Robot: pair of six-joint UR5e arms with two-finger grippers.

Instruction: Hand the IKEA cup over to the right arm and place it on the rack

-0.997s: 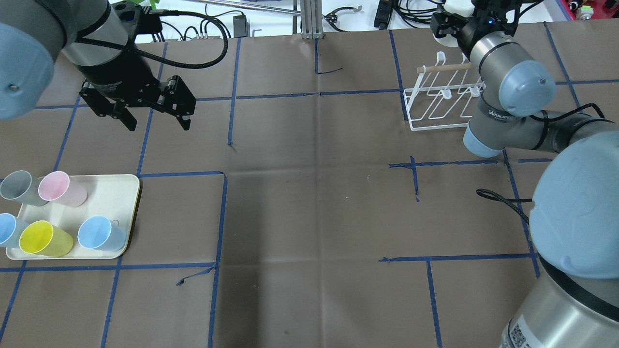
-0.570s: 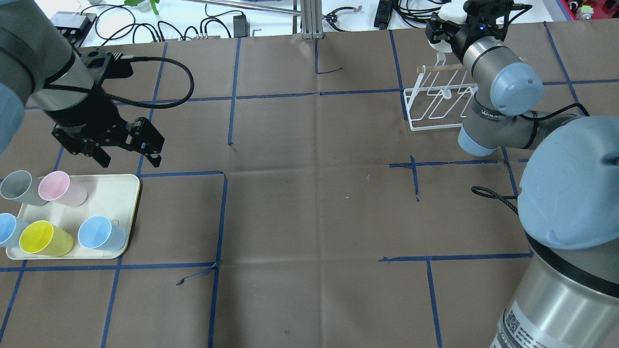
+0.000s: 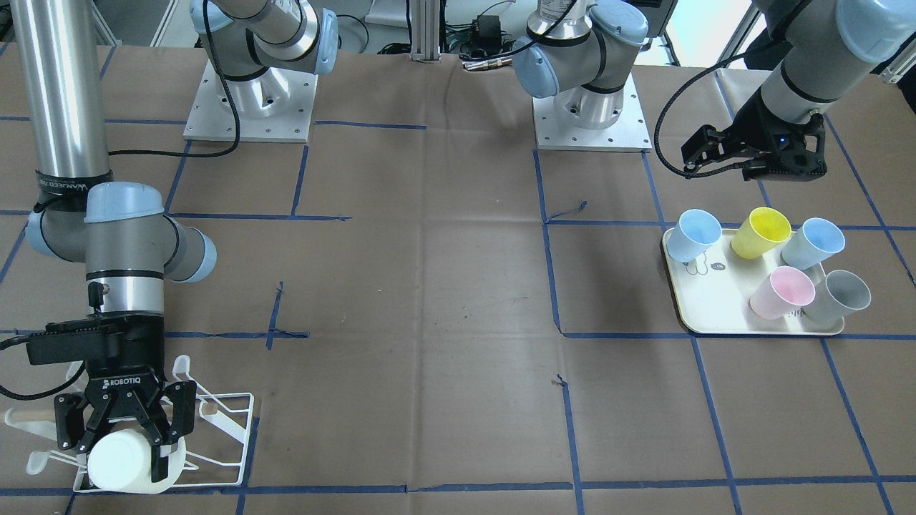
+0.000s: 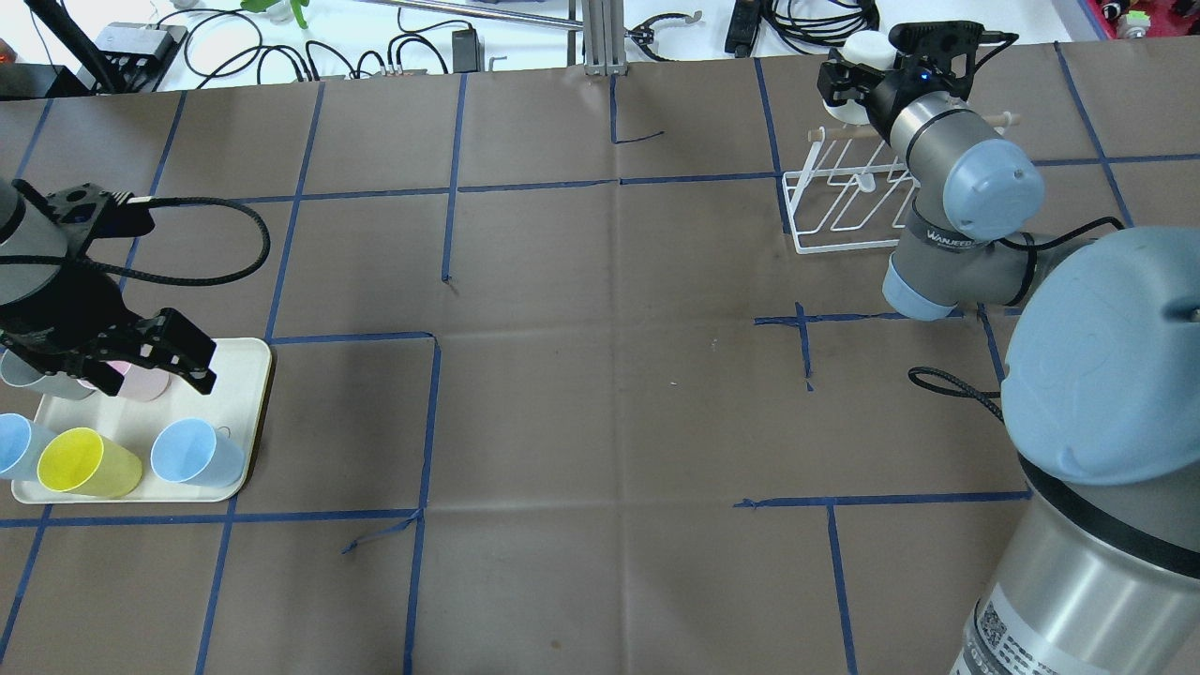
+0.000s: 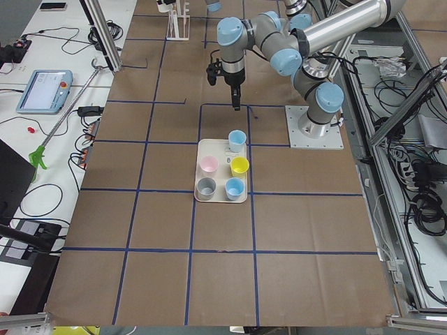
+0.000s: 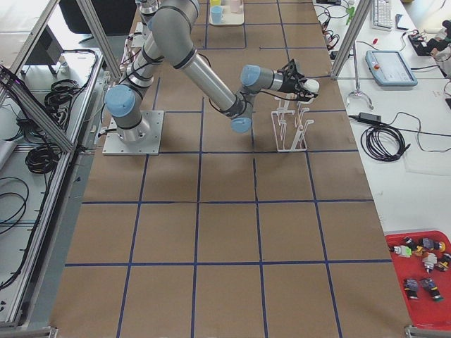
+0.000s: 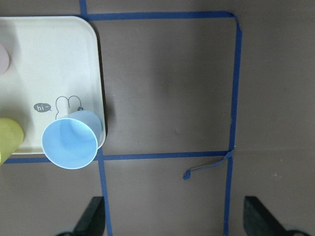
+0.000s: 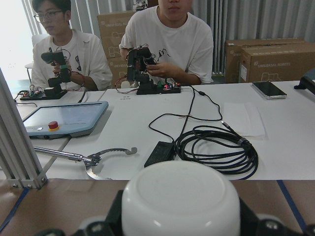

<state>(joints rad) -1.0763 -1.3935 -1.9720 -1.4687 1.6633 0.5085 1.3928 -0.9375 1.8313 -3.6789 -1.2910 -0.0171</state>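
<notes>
Right wrist-mounted view: a white plastic cup (image 8: 181, 196) fills the lower part, clamped between the fingers of my right gripper (image 3: 123, 459).
Cup position: over the outer end of the white wire rack (image 4: 791, 214), near its wooden dowel (image 4: 844, 134); I cannot tell if it touches a prong.
Step, as I judge: seating the cup on one prong.
How to do it well: descend slowly, keep clear of the dowel, and release only when the cup hangs by itself.
Left gripper (image 7: 174, 223): fingers wide apart, empty, above bare table beside the cream rectangular tray (image 4: 239, 394) of coloured cups.
</notes>
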